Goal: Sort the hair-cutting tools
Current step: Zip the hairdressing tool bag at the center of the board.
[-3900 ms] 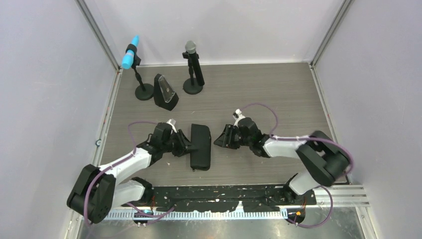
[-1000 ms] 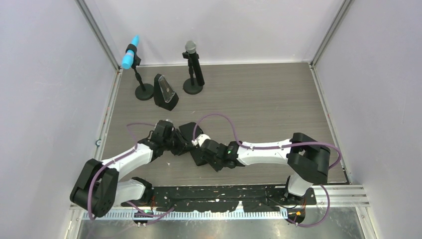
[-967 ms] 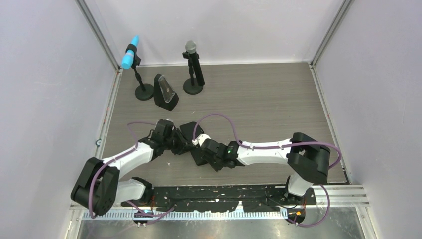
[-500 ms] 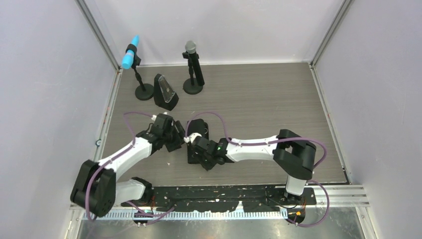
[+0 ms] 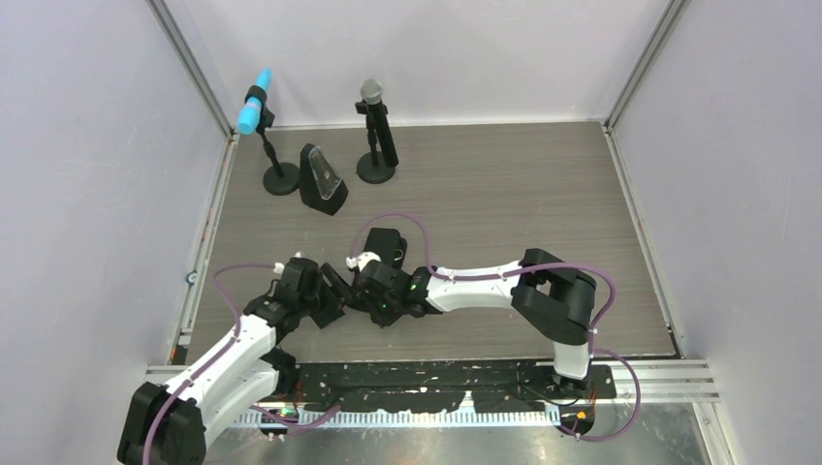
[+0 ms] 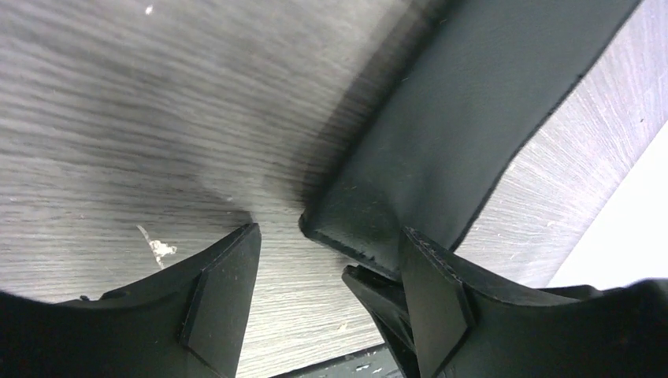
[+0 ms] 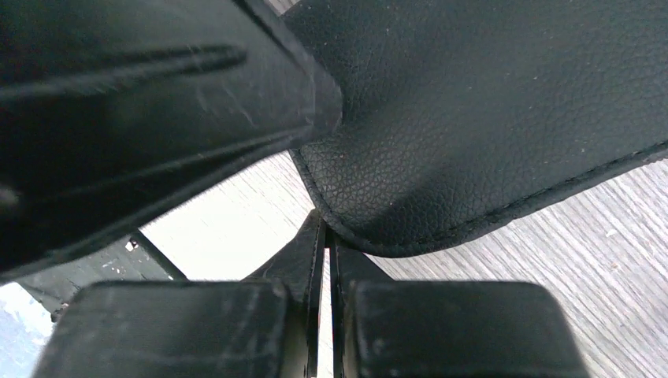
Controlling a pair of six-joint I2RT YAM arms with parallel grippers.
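Nearest us, at the bottom of the top view, the two arms rise from their bases and lean toward the lower middle of the frame, where both heads crowd close together.

The left gripper stands wide. Its fingers are apart, with bare wood-grain table between them and nothing in their hold. The corner of the black pouch sits just past the tips, on the right-hand side of that wrist view.

The right gripper, stretched across from the lower right of the top view, has its jaws pressed together. The tips meet right at the stitched edge of the pouch, and we cannot tell whether they pinch any of it.

A blurred black shape fills the upper left of the right wrist view, and it is the left gripper seen up close.

Just beyond the grippers in the top view lies the rest of the pouch, with a purple cable arching over it.

Where the hair-cutting tools are we cannot tell.

Farther back, in the upper left of the top view, a black wedge-shaped stand sits between two microphones on round bases, one blue-headed and one grey-headed.
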